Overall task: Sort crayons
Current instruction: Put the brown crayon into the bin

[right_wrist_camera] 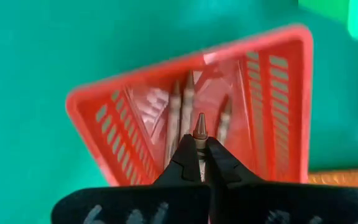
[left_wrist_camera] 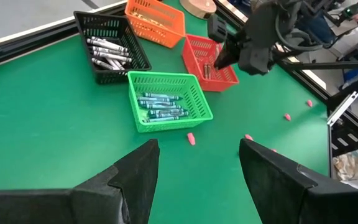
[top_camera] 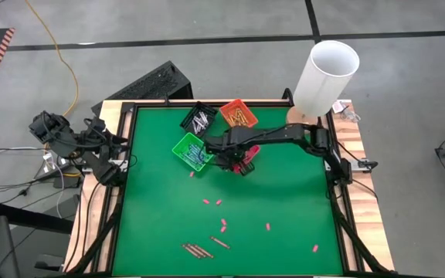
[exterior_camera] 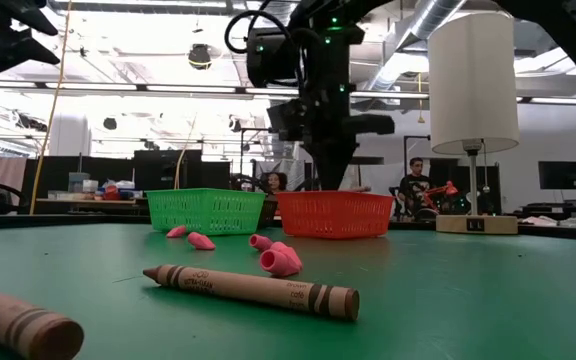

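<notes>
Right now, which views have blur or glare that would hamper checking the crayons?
Low view: the nearest brown crayon is out of focus, the ceiling lights glare. Right wrist view: the red bin looks soft, the crayon in the right gripper reads clearly. High view: even light, loose crayons tiny.

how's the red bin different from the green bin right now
The red bin sits under the right gripper, which is shut on a brown crayon above it; the green bin has no gripper over it. The red bin holds a few brown crayons, the green bin a bigger pile of blue-teal crayons. Both are small slotted plastic baskets on the green mat.
</notes>
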Action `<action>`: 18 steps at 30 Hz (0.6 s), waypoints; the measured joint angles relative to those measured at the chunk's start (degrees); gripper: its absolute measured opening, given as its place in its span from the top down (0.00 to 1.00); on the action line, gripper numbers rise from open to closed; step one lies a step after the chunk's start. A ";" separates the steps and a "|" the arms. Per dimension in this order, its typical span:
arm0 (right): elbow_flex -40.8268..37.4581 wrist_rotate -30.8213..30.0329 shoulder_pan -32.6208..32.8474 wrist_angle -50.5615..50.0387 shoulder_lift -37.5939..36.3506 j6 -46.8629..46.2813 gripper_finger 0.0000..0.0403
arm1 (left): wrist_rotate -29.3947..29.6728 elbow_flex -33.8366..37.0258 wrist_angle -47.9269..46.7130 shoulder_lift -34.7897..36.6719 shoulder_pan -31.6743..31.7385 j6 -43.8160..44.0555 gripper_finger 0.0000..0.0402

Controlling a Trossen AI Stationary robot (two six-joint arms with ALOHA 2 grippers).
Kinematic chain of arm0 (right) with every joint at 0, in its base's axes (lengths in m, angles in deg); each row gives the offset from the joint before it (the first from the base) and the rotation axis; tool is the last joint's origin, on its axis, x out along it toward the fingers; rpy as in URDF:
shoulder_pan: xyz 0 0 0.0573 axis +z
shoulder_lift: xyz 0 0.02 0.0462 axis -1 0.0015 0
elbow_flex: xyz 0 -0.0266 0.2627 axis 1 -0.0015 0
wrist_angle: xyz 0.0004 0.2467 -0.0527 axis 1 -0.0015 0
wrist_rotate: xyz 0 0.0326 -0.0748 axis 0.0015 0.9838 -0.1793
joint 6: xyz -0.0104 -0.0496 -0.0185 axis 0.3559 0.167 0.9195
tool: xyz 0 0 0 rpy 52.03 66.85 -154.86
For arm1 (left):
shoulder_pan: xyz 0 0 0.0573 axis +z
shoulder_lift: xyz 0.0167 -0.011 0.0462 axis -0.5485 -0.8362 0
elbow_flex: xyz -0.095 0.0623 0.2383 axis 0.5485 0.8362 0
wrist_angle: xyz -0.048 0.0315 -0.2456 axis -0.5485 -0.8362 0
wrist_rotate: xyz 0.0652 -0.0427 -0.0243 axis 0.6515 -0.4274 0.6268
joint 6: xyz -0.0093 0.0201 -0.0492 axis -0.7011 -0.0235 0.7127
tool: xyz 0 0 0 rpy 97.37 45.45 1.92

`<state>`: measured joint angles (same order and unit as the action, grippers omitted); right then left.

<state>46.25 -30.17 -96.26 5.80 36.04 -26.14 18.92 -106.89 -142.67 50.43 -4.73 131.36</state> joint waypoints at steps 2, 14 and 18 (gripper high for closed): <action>-0.85 0.18 0.04 1.53 0.00 0.20 1.00 | 0.12 0.00 -0.09 0.00 -0.01 0.02 0.47; -1.58 0.27 -1.58 2.52 0.00 -1.38 0.92 | 0.15 0.00 -0.63 0.00 -0.02 0.22 0.47; -1.58 0.29 -1.68 1.36 0.00 -1.43 0.86 | 0.15 0.00 -0.78 0.00 0.00 0.21 0.47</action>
<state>44.68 -29.87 -97.95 7.17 36.04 -27.57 19.08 -106.89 -143.45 50.43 -4.73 131.56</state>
